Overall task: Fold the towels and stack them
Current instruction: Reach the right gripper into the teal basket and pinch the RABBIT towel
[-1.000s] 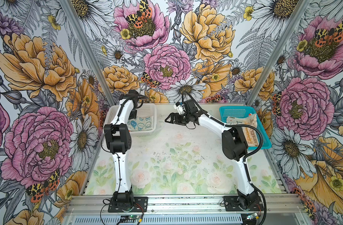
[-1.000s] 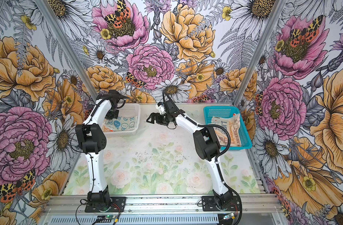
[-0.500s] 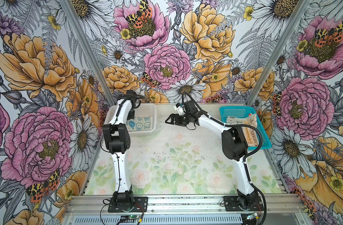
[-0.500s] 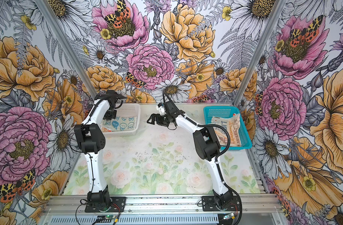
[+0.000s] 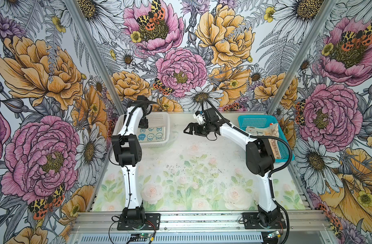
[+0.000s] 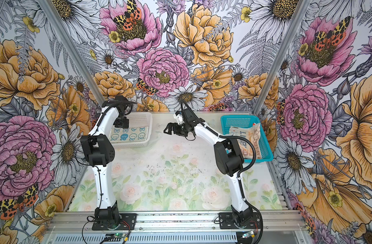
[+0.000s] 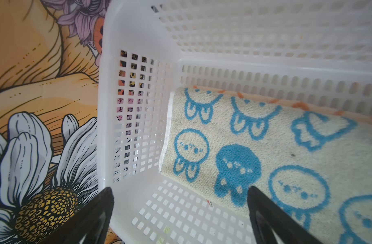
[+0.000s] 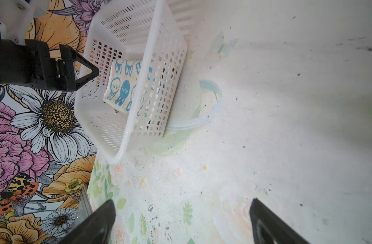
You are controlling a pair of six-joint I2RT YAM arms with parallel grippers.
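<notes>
Since a second ago the left gripper (image 7: 179, 191) has sprung from clenched to wide apart, letting go of the blue towel (image 7: 286, 158). The right gripper (image 5: 189, 129) has hardly stirred.

White basket (image 5: 167, 128) sits at 10 o'clock on the mat (image 5: 180, 179), close to the left wall (image 5: 54, 126), and its perforated sides ring the towel all round. Teal basket (image 5: 254, 120) sits at 2 o'clock by the right wall (image 5: 328, 126), with loose towels (image 5: 263, 133) heaped in it. The right arm (image 5: 259, 156) has its elbow in front of that basket's near end in both top views. The right gripper hangs near 12 o'clock between the baskets, spread and empty, tips pointing toward 9 o'clock, clear of the white basket's rim.

From the centre to 6 o'clock the mat lies bare, ending at the rail (image 5: 202, 217) along the front edge.

The blue towel lies folded flat on the white basket's floor, atop an orange towel (image 7: 301, 104) whose edge shows along one side. In the left wrist view one of the fingers (image 7: 265, 213) overlaps the blue towel's near long edge and the other hangs over the basket's side wall, with nothing held between them. The right wrist view shows the left gripper up at rim height, above the towel and apart from it.
</notes>
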